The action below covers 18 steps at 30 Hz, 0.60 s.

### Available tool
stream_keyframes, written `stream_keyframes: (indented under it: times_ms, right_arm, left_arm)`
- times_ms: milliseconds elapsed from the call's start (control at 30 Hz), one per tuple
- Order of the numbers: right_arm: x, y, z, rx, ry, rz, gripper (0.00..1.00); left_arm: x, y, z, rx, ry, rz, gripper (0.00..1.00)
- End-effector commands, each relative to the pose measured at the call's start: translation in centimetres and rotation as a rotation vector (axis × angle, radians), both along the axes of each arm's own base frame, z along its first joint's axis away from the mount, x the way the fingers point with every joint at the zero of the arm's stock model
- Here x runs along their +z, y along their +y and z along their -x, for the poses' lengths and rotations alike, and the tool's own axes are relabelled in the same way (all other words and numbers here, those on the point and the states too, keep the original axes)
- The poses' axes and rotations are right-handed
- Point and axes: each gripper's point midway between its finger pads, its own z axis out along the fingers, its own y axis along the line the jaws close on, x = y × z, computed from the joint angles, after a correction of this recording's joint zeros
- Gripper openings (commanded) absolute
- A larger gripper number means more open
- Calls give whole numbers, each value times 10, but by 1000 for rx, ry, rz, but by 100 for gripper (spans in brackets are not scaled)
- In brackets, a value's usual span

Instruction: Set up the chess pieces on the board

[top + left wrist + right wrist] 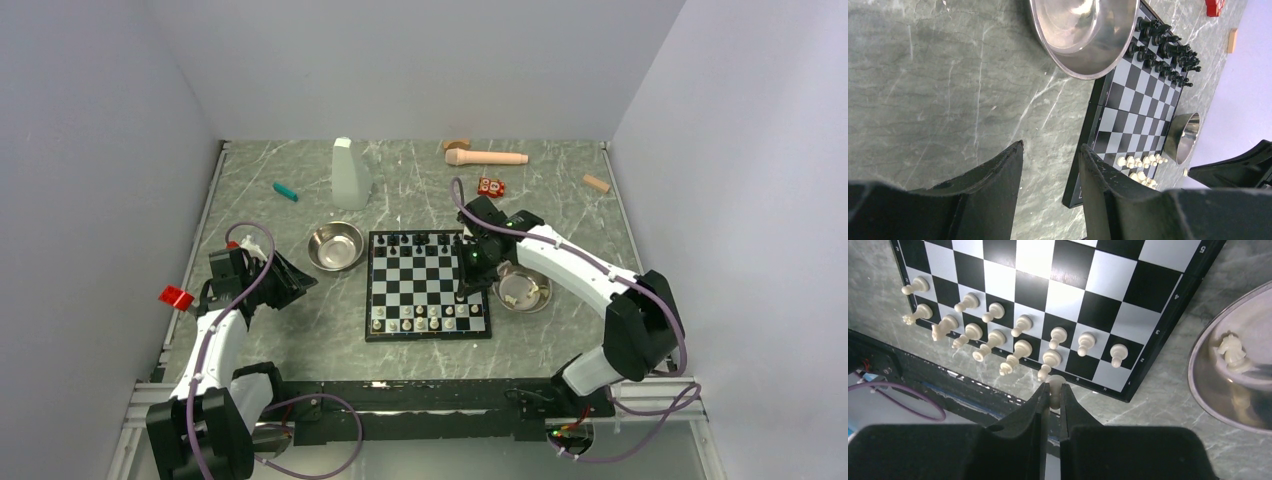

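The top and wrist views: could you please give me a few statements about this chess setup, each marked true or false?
1. The right gripper is shut on a cream piece. True.
2. The left gripper holds a black piece. False: the left gripper is open and empty, over the bare table.
3. A cream knight lies in the steel bowl to the right of the board. True.
4. The black pieces stand along the board's near edge, by the arm bases. False: the black pieces line the far edge, and the other cream pieces fill the near rows.
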Motion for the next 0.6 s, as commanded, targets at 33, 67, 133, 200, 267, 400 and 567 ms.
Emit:
stream_keyframes:
  times_ms: [33, 67, 133, 200, 267, 400, 567]
  right_arm:
    - [11, 2, 10, -24, 82, 16, 0]
    - [10, 2, 10, -25, 93, 22, 0]
    - [9, 2, 10, -34, 102, 33, 0]
    - [10, 2, 8, -45, 108, 41, 0]
    - [9, 2, 8, -55, 114, 57, 0]
    - [4, -2, 6, -70, 122, 108, 0]
    - [2, 0, -3, -87, 102, 135, 0]
  left_arm:
    - [7, 2, -7, -15, -37, -11, 50]
    - [7, 2, -7, -15, -37, -12, 50]
    - [7, 2, -7, -16, -38, -14, 50]
    - [8, 2, -7, -16, -40, -16, 50]
    - [8, 2, -7, -16, -40, -16, 50]
    - [7, 2, -7, -16, -37, -14, 50]
    - [7, 2, -7, -19, -39, -13, 49]
